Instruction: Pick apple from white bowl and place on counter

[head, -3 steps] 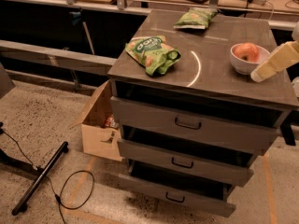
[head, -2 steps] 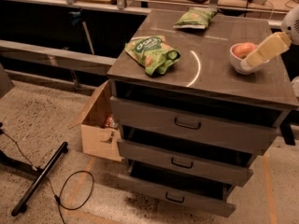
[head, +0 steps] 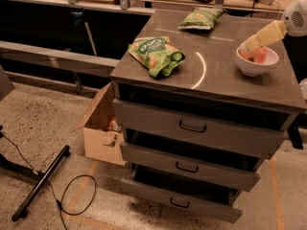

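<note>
The white bowl [head: 256, 63] stands on the counter [head: 216, 75] near its right edge. The reddish-orange apple [head: 259, 55] lies inside the bowl, partly covered. My gripper [head: 248, 48] comes in from the upper right on a pale arm and hovers above the bowl, over the apple.
A green snack bag [head: 156, 55] lies on the counter's left part and a second one [head: 200, 17] at the back. Three drawers [head: 192, 127] stand slightly open below. An open cardboard box [head: 102, 126] sits on the floor at left, beside a black stand and cable [head: 45, 178].
My gripper has moved left from beside the bowl's right rim to above the bowl, over the apple. Bowl and bags have not moved.
</note>
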`<state>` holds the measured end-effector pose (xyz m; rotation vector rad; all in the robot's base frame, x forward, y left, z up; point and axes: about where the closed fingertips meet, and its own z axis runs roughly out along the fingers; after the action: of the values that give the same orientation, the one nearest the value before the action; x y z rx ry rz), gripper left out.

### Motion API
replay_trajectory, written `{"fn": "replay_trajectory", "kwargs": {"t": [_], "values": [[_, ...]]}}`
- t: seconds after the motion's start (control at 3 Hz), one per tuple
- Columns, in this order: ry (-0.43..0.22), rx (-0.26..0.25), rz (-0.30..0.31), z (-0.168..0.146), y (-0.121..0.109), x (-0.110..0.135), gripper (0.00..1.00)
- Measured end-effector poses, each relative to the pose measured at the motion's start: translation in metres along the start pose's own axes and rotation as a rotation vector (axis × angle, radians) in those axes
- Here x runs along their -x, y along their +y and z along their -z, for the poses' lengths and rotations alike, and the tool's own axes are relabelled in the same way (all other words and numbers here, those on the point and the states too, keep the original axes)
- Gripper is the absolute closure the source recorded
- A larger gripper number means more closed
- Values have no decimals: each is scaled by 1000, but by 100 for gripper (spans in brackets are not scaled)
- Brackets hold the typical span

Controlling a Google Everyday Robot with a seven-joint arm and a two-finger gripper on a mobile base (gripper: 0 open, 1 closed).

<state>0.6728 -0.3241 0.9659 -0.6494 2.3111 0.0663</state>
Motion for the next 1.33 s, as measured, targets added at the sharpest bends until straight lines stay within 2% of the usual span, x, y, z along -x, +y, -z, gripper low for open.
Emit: {"fn": "replay_trajectory", "kwargs": {"t": [0.67,1.33], "values": [[-58,-74,-35,-32,-48,13,0],[-15,-73,-56,-54,-58,-4,0]]}}
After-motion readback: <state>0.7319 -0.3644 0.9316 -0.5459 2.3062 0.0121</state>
